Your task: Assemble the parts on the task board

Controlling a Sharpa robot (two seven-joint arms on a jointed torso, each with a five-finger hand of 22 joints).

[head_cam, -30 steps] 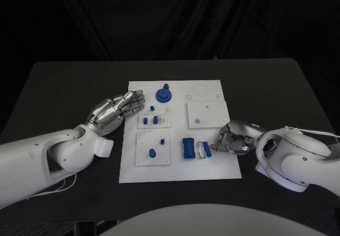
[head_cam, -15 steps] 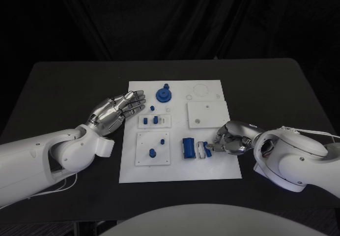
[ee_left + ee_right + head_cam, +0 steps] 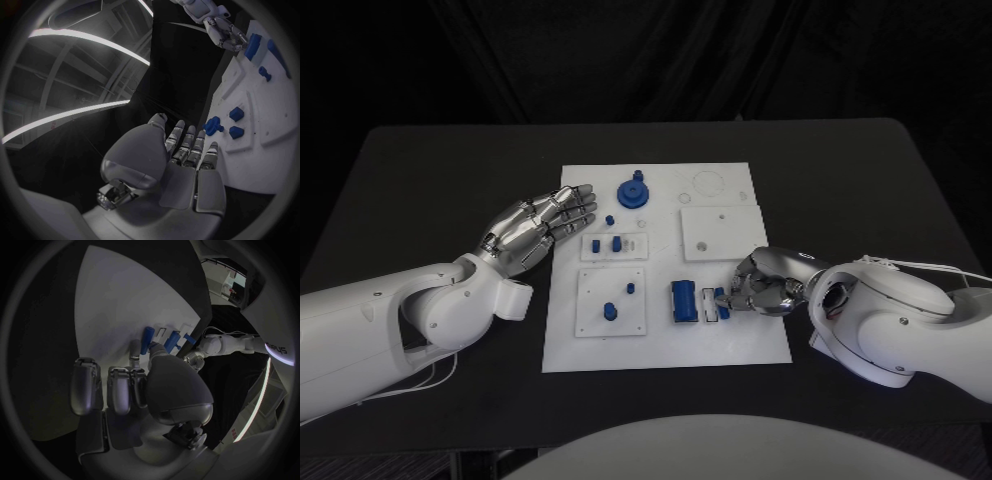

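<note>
Two robot hands are ours: the left (image 3: 538,226) waits flat and empty beside the board (image 3: 733,335). Our right (image 3: 764,281) touches the blue bar (image 3: 711,304) near the board's front; grip unclear. Next, pinch it carefully.

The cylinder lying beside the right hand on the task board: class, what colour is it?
Blue. The cylinder shows best in the head view.

Right hand (image 3: 764,284) possibly hides a part.
</note>
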